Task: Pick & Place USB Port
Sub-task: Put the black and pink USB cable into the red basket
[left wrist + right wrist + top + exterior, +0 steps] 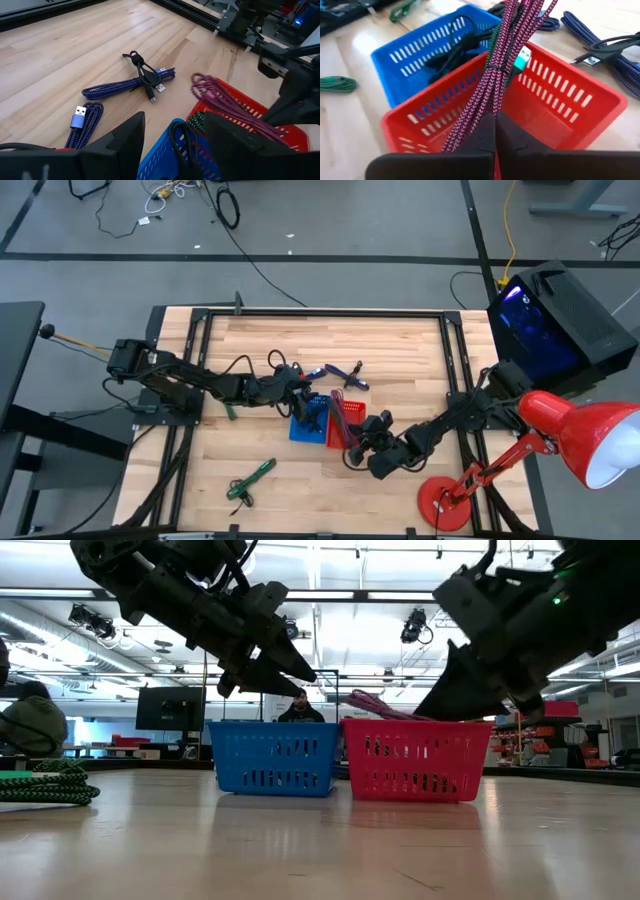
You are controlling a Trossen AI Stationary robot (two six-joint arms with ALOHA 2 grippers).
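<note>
Two baskets sit touching mid-table: blue basket (308, 420) at 9 o'clock of the red basket (345, 423). Right gripper (495, 122) is over the near rim of the red basket, fingers pressed together and pinching a bundled magenta braided USB cable (502, 60); the bundle slants up from the fingertips across the red basket toward the blue one, tied mid-length with a thin band. In the low view the magenta cable (385, 706) pokes above the red basket's rim (415, 758), right gripper (470, 690) just above at the basket's 1 o'clock. A green-tipped connector (522, 56) shows inside the red basket under the bundle. Left gripper (172, 135) hovers above the blue basket, fingers (125, 142) part open, nothing between them. Black cable (452, 50) lies coiled in the blue basket. On the bare table, at 12 o'clock of the baskets in the high view: blue braided USB cable (130, 85) with a short black USB cable lying across it, and a second blue cable (82, 120) with a silver USB-A plug, near it but apart. Green cable (250, 478) lies well apart at 7 o'clock of the blue basket. Red desk lamp (560, 435) at the table's 4 o'clock corner. A person (300, 708) sits in the room behind the blue basket.
</note>
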